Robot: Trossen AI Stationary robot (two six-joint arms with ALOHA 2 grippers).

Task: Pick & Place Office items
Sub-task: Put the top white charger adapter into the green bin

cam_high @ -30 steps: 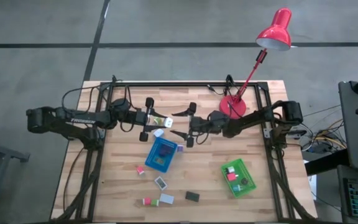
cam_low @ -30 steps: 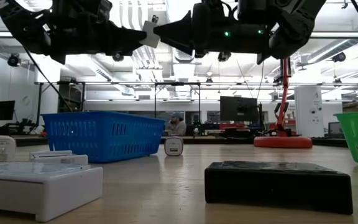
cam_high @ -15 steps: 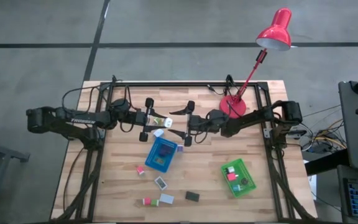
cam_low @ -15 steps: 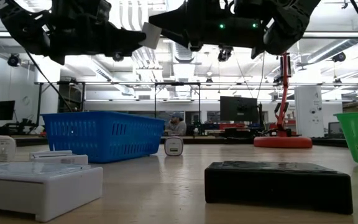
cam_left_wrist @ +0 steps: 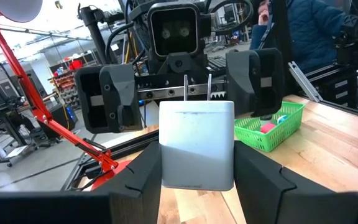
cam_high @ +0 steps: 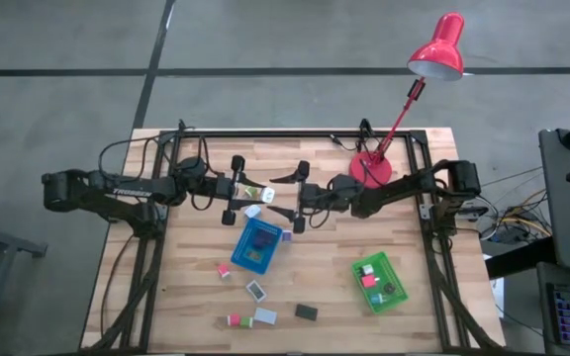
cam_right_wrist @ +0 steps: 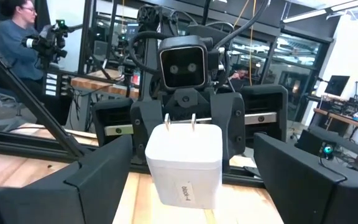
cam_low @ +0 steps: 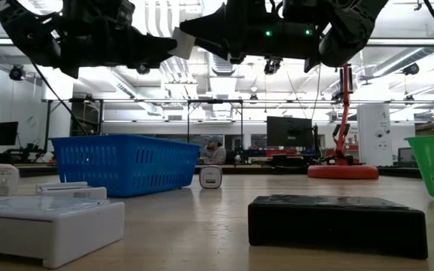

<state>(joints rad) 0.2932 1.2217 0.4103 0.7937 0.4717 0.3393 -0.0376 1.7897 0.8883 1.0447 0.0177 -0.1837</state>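
Handoff mid-air over the surface's far middle | left end effector point(cam_high: 248, 191) clamped tight on white charger block point(cam_left_wrist: 196, 144), prongs facing the other arm | right end effector point(cam_high: 287, 197) spread wide, fingers either side, not touching | blue tray point(cam_high: 256, 245) just below them

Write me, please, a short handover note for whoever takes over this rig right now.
Left gripper: shut on the white plastic two-pronged plug adapter, held above the wooden table.
Right gripper: open, facing the adapter, not gripping it.
Done: some items lie in the blue rectangular tray and the green rectangular tray.
Left: probably complete the pass and place the adapter; several small items lie loose, including a flat black box.
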